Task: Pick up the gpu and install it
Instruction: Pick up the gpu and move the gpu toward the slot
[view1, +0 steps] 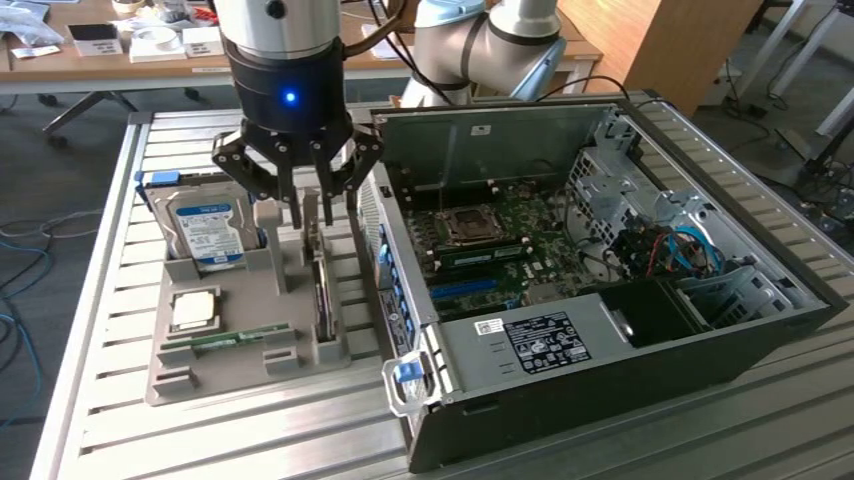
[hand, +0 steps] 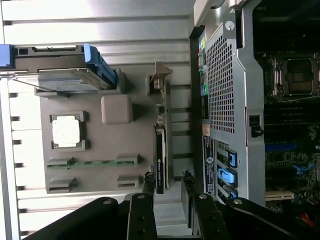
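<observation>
The wrist view looks down on the gpu (hand: 160, 150), which stands on edge in its slot of the grey tray (hand: 115, 145), just beside the open computer case (hand: 235, 100). The card's long axis runs straight away from the gripper (hand: 167, 184), whose jaws are part open and hold nothing, one finger on each side of the card's nearest end. In the exterior view the gripper (view1: 310, 205) hangs over the card. Whether the pads touch the board is hard to tell; they seem just clear.
</observation>
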